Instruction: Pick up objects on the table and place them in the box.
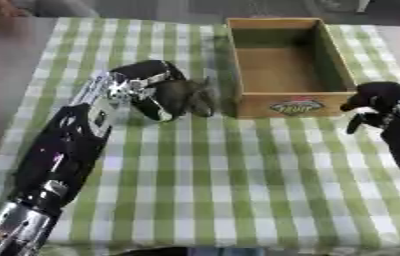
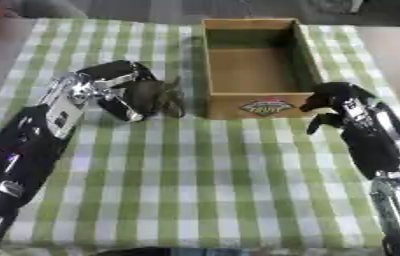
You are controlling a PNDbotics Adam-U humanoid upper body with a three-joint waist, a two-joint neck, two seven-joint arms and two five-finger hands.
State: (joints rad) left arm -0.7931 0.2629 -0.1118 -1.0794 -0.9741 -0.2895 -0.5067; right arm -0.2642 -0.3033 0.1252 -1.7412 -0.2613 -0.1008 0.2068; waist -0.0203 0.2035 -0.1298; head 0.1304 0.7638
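A rectangular wooden box [image 1: 287, 67] (empty, label on its near wall) sits on the green-checked cloth [image 1: 238, 175] over the worktop. Left hand [image 1: 164, 92] beside it, fingers' state unclear; right hand [image 2: 330, 102] curled, holding nothing.

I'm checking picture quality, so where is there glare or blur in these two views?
Left eye view: bright glare on the silver left wrist; left hand smeared. Right eye view: soft overall, logo on the wooden box unreadable.
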